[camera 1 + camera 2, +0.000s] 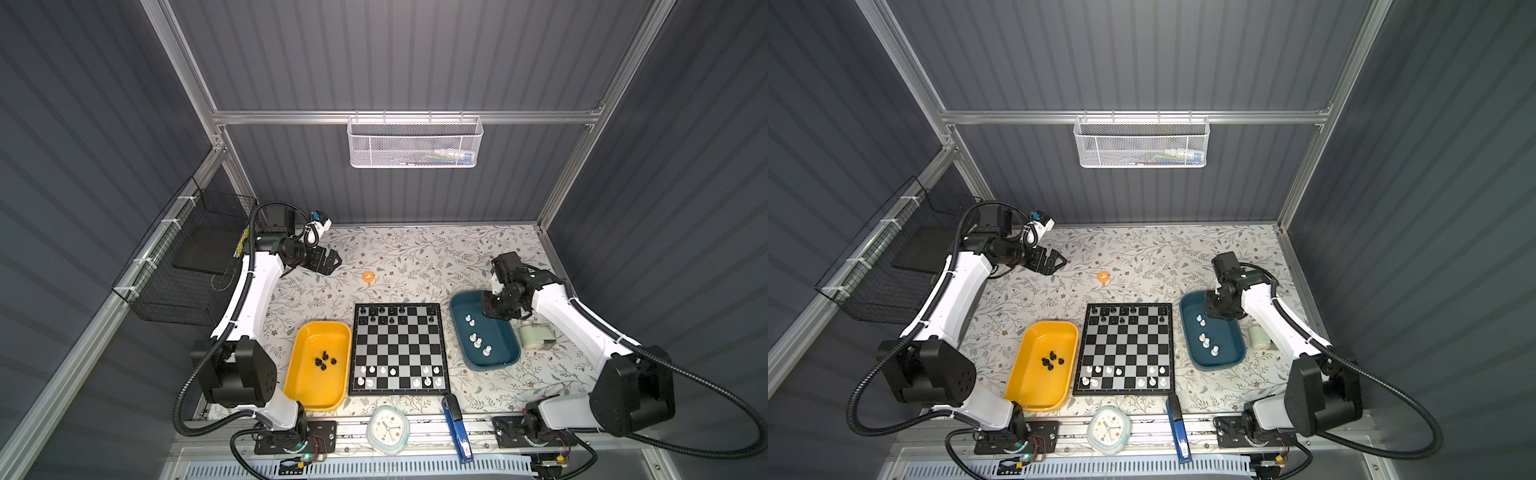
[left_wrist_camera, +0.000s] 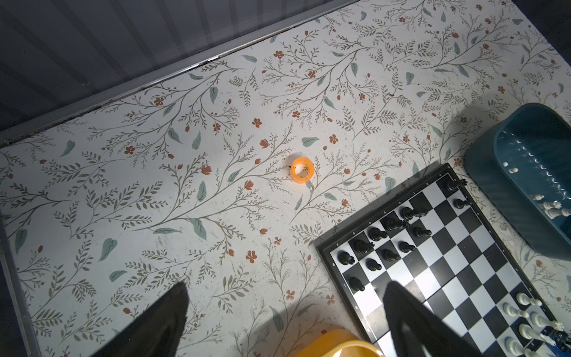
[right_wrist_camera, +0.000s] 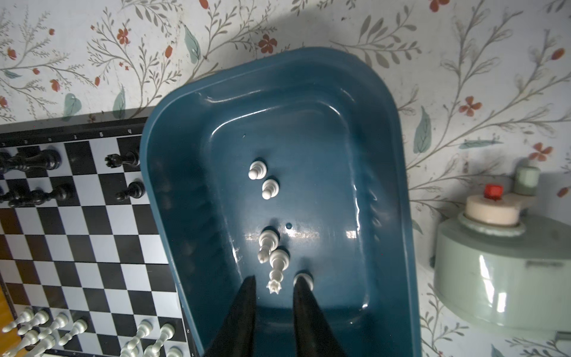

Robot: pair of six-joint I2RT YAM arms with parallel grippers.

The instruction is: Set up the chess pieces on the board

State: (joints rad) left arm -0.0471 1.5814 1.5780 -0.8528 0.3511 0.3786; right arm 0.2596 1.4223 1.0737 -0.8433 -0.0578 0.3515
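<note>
Floral bench (image 1: 415, 257): the board (image 1: 399, 345) has its near ranks mostly filled with white chessmen (image 1: 392, 371), five more wait in the teal tray (image 3: 309, 154) where the right end effector (image 3: 275, 278), narrowly parted, hovers unclamped, black chessmen (image 1: 382, 310) are split between the yellow tray (image 1: 320, 386) and the far ranks, and the left end effector (image 2: 287, 287) gapes empty.

Enclosure closed at the back and on both sides by dark grey ribbed wall panels (image 1: 415, 54). Silver aluminium frame posts (image 1: 183, 54) stand at the back corners, and a matching silver aluminium crossbar (image 1: 291, 117) runs along the back wall. A white perforated-metal basket (image 1: 415, 145) hangs from that bar in both top views; its contents are too blurred to name. A black wire-grid basket (image 1: 174, 299) is tied to the left side rail with white ties, and a flat black slab (image 1: 203, 253) lies in it. The work surface is a pale tabletop printed with grey-green sprigs and small red flowers (image 1: 436, 249). A slotted aluminium rail (image 1: 351, 434) runs along the near edge. Light comes from overhead, bright on the table; the walls are dim.
</note>
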